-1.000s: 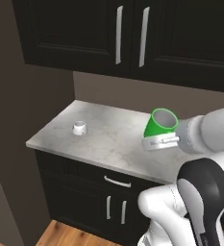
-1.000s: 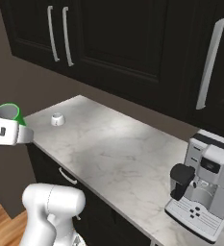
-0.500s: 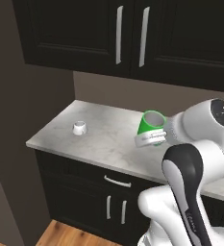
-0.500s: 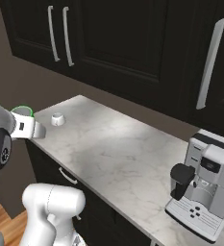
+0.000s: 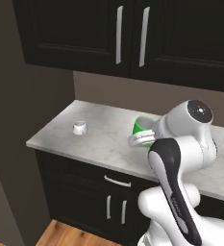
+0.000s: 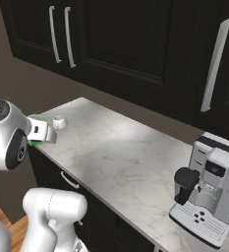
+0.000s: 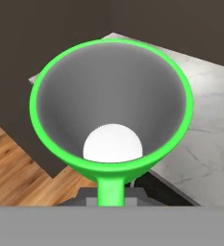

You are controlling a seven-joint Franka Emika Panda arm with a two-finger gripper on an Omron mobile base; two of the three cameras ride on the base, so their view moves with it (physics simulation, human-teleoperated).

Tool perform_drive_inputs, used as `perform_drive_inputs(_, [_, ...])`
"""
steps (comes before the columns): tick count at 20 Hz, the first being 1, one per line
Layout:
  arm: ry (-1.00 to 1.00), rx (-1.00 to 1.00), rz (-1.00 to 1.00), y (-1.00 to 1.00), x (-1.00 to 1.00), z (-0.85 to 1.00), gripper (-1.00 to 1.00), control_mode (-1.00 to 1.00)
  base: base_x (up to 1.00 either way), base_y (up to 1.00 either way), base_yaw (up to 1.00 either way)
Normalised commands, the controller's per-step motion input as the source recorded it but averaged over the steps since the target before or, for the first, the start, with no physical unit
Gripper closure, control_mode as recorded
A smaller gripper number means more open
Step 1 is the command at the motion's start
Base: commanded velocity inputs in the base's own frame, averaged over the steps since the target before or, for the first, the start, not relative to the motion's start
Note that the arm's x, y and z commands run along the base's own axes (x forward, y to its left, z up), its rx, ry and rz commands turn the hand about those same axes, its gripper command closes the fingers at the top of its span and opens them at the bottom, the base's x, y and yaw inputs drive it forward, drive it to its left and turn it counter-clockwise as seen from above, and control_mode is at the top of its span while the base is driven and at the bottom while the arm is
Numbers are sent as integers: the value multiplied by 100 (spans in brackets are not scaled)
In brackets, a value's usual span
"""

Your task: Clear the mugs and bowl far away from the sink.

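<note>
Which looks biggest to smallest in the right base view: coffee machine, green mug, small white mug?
1. Silver-and-black coffee machine, clearly largest, though nearer the camera.
2. Bright green cylindrical mug, held in the gripper and mostly hidden, so unsure.
3. Squat glossy white mug on the marble counter, smallest.

The mug is bright green outside, grey within, with a white bottom. A small white mug sits on the grey-veined white marble table. The cabinets are black, with silver handles.
</note>
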Motion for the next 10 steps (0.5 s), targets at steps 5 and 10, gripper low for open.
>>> perform_drive_inputs(5, [0, 0, 0, 0, 60, -41, 100, -100, 0, 0, 0])
perform_drive_inputs(10, [0, 0, 0, 0, 66, -34, 100, -100, 0, 0, 0])
